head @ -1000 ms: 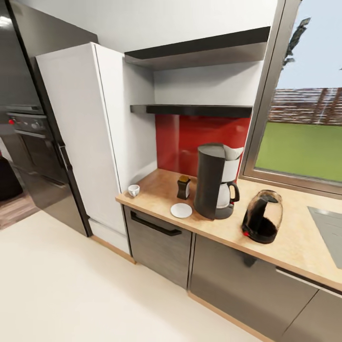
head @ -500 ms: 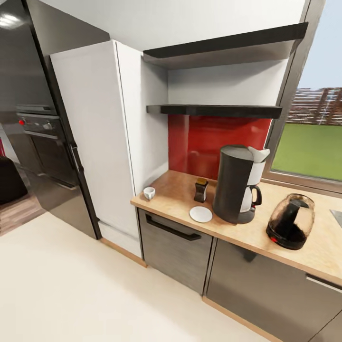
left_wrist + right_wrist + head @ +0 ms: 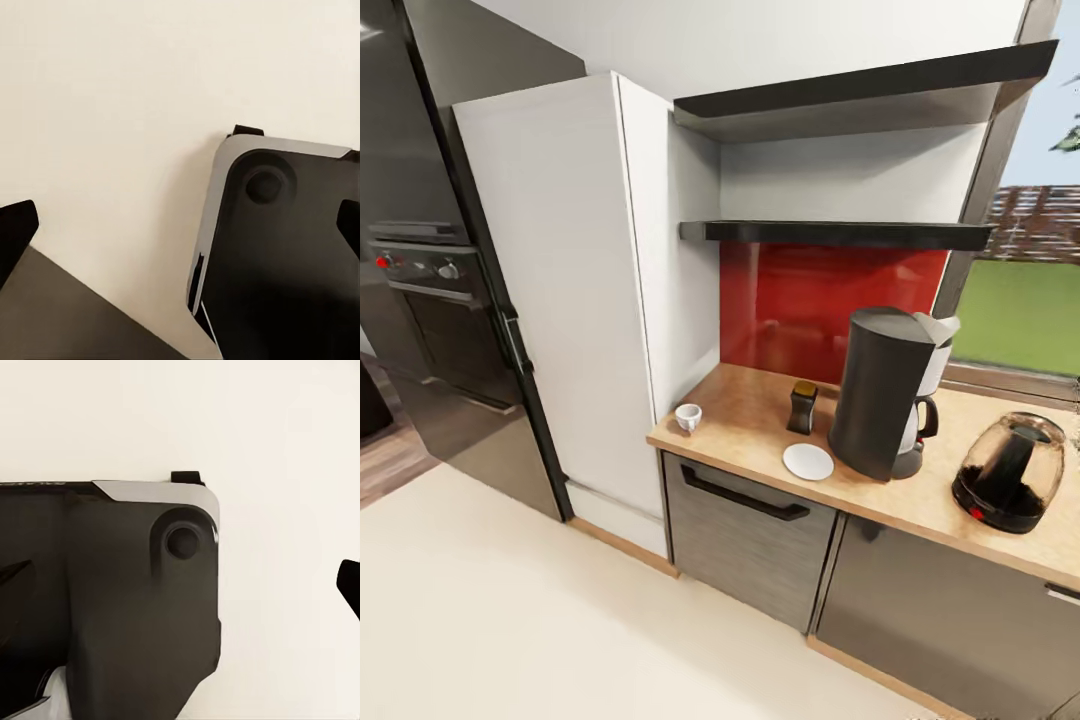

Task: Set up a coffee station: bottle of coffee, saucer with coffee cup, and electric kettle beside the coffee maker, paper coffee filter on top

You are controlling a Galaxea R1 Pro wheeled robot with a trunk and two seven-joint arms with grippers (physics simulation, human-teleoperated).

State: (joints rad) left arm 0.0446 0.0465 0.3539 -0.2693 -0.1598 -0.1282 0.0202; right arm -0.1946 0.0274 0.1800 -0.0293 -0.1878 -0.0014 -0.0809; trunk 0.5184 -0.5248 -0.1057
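Nearest to me, my wrist cameras look down at the pale cream floor (image 3: pixel 112 112) and the dark base of my own body (image 3: pixel 105 607). My left pincer (image 3: pixel 180 217) and my right pincer (image 3: pixel 184 585) both have their black fingertips spread wide at the picture edges, holding nothing.

Further out runs the long light-wood worktop (image 3: pixel 745 440). Near its front left corner stands the tiny white coffee cup (image 3: pixel 688 416), well apart from the small flat white saucer (image 3: pixel 808 461), which lies just beside the tall matte-black coffee maker (image 3: pixel 882 392). A small white paper filter (image 3: pixel 938 328) seems to sit on its top. The small dark jar of coffee with a tan lid (image 3: pixel 803 406) stands near the machine, and the domed glass kettle (image 3: pixel 1010 472) beyond it.

Farthest back hangs the thin black shelf (image 3: pixel 835 233).

I judge the cup remains: I must roll closer, grasp it and set it on the saucer.
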